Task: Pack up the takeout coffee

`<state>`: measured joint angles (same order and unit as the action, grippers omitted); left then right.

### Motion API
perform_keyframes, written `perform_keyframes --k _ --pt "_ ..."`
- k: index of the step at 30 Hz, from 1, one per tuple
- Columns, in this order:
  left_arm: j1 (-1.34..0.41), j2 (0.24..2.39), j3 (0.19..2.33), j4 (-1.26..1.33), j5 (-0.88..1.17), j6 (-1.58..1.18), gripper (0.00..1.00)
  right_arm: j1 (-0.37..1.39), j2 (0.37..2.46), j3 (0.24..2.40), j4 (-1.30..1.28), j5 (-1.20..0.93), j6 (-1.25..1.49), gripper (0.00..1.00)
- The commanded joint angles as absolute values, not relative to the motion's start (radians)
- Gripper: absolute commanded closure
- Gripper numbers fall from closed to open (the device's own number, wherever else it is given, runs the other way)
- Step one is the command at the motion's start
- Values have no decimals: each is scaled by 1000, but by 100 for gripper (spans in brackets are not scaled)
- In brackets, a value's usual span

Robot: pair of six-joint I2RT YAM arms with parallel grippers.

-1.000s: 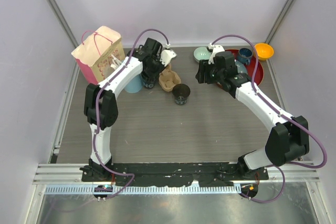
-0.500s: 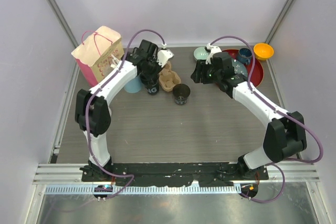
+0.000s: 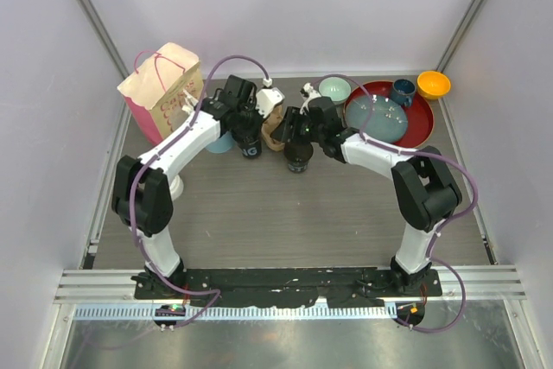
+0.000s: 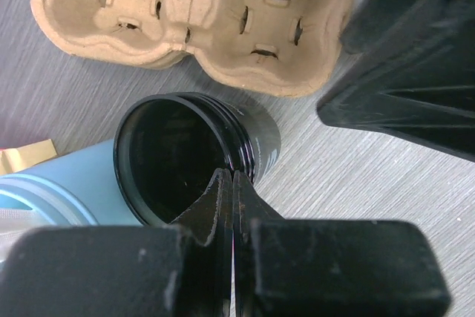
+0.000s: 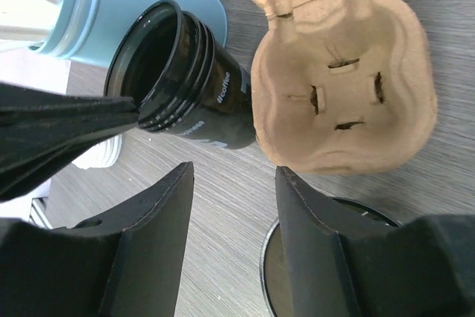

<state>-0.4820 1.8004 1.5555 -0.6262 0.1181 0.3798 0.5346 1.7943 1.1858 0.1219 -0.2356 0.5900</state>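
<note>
We note a moulded-pulp cup carrier point(image 4: 200, 27), rough and matt; a black cup point(image 4: 260, 135), smooth and glossy; a tabletop point(image 4: 371, 183), matt grey wood-grain.

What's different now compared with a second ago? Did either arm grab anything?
The right arm swung left, away from the red plate; the right gripper, open, now hangs over the loose black cup. The left gripper kept pinching the other black cup by its rim and drew it slightly nearer the arms' bases. Nothing newly grabbed or released. The cardboard carrier, paper bag and plate stayed put.
</note>
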Motion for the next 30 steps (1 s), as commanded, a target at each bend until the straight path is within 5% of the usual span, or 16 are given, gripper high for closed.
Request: perform_keyframes --k 1,19,30 --pt "-520 1698 1508 -528 84 446 100 540 1790 1243 253 -262 650 47" --pt "-600 1591 1439 -440 -147 554 100 541 1750 1241 229 -239 615 47" --pt "-620 1505 1509 -567 -91 523 100 541 1692 1243 178 -219 560 47"
